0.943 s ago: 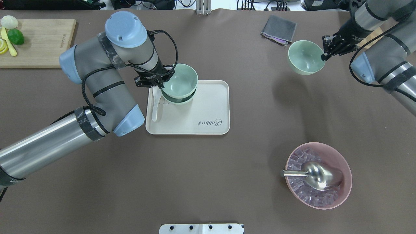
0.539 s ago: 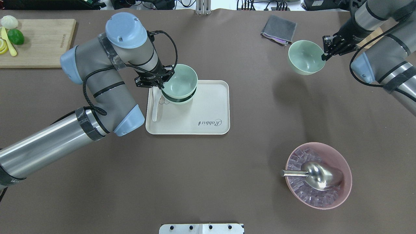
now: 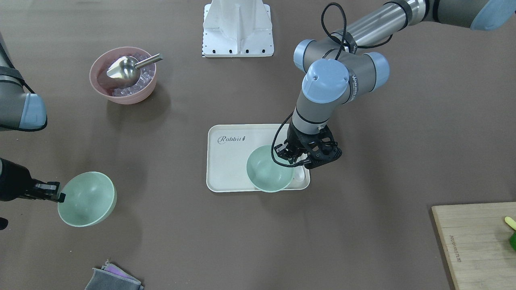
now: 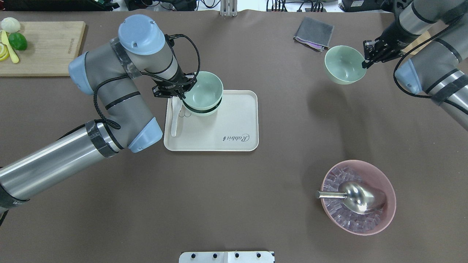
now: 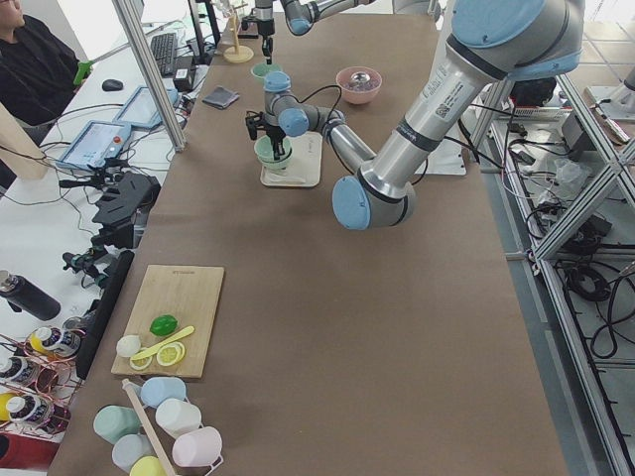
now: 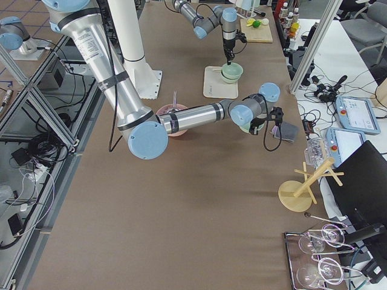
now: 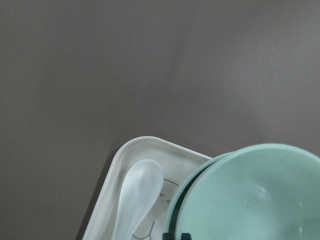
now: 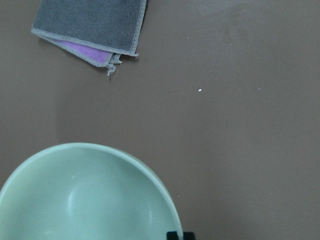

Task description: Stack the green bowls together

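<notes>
L gripper (image 4: 182, 97) pinched on rim of top green bowl (image 4: 205, 89), on the side facing tray's (image 4: 219, 126) left edge; wrist cam shows one dark fingertip inside the rim. Top bowl is nested in lower green bowl (image 4: 201, 113), which stands on tray's far-left corner. A dark gap shows between the two rims, top one offset slightly; can't tell if fully seated. Both upright, openings up. White spoon (image 4: 174, 121) lies on tray along its left edge, just beside the bowls. R gripper (image 4: 365, 63) clamped on rim of third green bowl (image 4: 344, 65), well off tray to its right, level w/ tray's far edge. That bowl is held clear of the table, its shadow cast apart on the cloth-brown surface, opening roughly up. Grey cloth (image 4: 314, 33) is on the table beyond that bowl, farther from tray. Pink bowl (image 4: 390, 190) w/ ice and metal scoop (image 4: 362, 197) sits well right of tray, nearer the robot. Wooden board (image 4: 47, 47) is far left of tray.
</notes>
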